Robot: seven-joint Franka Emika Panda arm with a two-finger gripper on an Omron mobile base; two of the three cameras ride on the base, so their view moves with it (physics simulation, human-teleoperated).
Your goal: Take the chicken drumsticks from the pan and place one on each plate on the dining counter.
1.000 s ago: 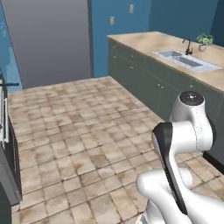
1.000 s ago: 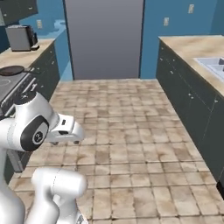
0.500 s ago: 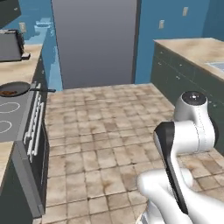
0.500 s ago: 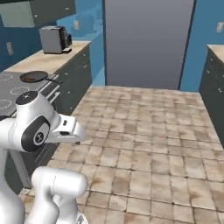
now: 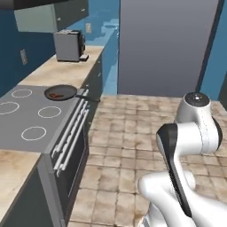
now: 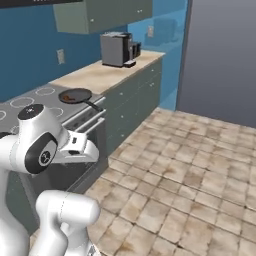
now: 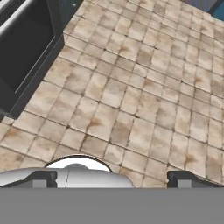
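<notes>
The pan (image 5: 60, 92) sits on the far right burner of the grey stove top (image 5: 26, 116), its black handle (image 5: 87, 96) pointing out over the floor. Small reddish-brown drumsticks (image 5: 55, 95) lie inside it. In the right base view the pan (image 6: 75, 95) lies beyond my folded arm, well ahead of the hand. My gripper (image 7: 113, 178) hangs over the tiled floor, open, with nothing between its fingertips (image 7: 43, 177). The plates and the dining counter are out of view.
A dark oven front (image 5: 71, 153) with bar handles drops below the stove; it also shows in the hand view (image 7: 26, 48). A grey appliance (image 5: 68, 45) stands on the beige worktop (image 5: 62, 71) past the stove. A tall grey door (image 5: 164, 44) closes the far end. Tiled floor (image 5: 128, 146) lies open to the right.
The whole picture has swung: the base has turned left, bringing the stove and pan into view and closer. The arm keeps its folded pose and the gripper stays open.
</notes>
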